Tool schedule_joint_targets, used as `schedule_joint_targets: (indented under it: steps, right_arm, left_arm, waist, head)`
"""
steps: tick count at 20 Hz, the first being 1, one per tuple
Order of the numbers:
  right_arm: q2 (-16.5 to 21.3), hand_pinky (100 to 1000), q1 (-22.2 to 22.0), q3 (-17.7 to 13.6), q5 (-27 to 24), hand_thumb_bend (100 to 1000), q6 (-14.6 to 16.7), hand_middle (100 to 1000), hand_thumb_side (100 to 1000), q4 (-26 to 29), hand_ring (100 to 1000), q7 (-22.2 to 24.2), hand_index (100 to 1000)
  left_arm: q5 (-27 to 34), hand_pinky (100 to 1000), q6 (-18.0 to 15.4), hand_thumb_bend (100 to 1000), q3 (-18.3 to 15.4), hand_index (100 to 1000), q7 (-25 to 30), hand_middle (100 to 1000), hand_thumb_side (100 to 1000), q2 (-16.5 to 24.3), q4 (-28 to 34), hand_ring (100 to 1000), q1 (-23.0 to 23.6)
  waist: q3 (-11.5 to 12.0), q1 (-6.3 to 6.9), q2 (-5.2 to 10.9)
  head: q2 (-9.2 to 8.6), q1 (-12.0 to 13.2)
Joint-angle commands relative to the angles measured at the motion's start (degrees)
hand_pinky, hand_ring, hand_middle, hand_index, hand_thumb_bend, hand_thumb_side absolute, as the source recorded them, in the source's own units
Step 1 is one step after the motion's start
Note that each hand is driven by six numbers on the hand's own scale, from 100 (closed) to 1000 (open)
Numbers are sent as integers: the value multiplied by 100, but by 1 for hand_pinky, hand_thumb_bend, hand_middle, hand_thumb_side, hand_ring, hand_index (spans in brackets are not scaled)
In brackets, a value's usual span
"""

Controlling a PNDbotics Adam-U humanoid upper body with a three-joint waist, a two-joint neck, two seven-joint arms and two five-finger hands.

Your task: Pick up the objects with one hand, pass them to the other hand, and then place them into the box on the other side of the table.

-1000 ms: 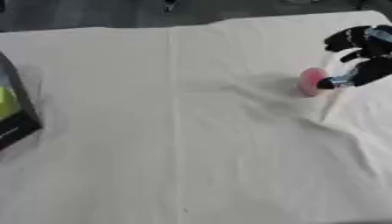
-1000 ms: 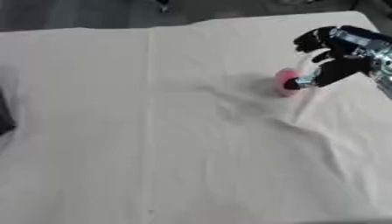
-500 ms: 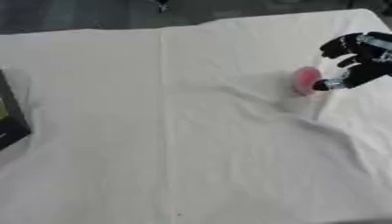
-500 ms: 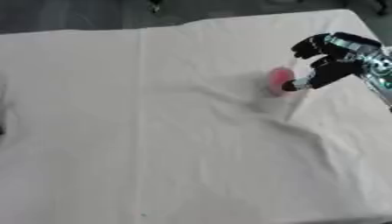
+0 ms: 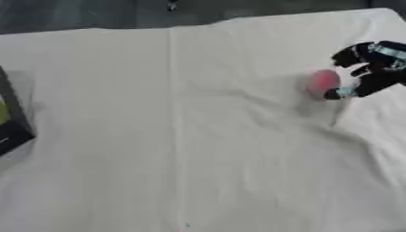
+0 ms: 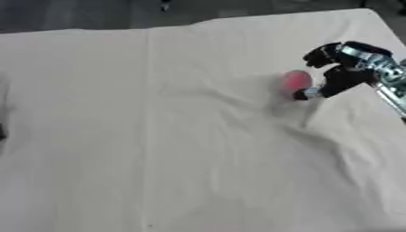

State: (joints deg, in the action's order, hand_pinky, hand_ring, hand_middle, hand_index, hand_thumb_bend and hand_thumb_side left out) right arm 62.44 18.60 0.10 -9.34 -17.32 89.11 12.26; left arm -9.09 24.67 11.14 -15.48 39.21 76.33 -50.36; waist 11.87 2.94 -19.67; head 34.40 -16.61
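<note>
A small pink round object (image 5: pixel 323 82) lies on the cream cloth at the right side of the table. My right hand (image 6: pixel 339 69) comes in from the right edge and hovers just right of the object. Its fingers are curled loosely around that side, and the thumb tip (image 6: pixel 302 94) is low beside the object. I cannot tell whether it touches the object. The black box (image 5: pixel 9 123) sits at the far left edge, with something yellow-green inside. My left hand does not show.
The cream cloth (image 5: pixel 182 149) covers the whole table and has creases and wrinkles running down from the pink object toward the lower right. The dark floor lies beyond the table's far edge.
The camera has shifted, so the whole picture has slid. My right hand has stayed beside the pink object, with much the same curl in its fingers.
</note>
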Motion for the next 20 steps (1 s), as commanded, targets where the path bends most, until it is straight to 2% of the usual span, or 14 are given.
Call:
schedule_joint_targets:
  steps: [1, 3, 5, 7, 20]
  right_arm:
    - [184, 828, 30, -69, 59, 646, 14, 754, 103, -27, 883, -27, 801]
    - [179, 828, 20, -69, 97, 642, 12, 753, 102, -51, 882, -22, 800]
    - [178, 829, 3, -81, 150, 611, -2, 751, 176, -79, 881, -58, 796]
    - [169, 828, -26, -88, 203, 608, -9, 749, 176, -93, 879, -114, 794]
    - [148, 817, -110, -122, 329, 543, -45, 672, 100, -173, 846, -337, 748]
  left_arm:
    - [44, 750, 5, 874, -91, 725, -32, 784, 456, 151, 79, 740, -115]
    - [54, 750, 7, 874, -99, 724, -41, 784, 456, 151, 88, 740, -121]
    - [65, 750, 9, 874, -105, 724, -49, 784, 457, 155, 99, 740, -126]
    - [74, 750, 12, 874, -113, 724, -59, 784, 456, 162, 111, 740, -128]
    - [118, 755, 29, 872, -131, 723, -79, 781, 456, 163, 129, 740, -116]
  waist:
    - [17, 52, -3]
    - [30, 55, -26]
    - [44, 60, -49]
    - [56, 63, -77]
    - [86, 99, -192]
  head:
    - [-95, -19]
    - [-103, -27]
    - [-103, -42]
    - [-99, -62]
    - [-159, -98]
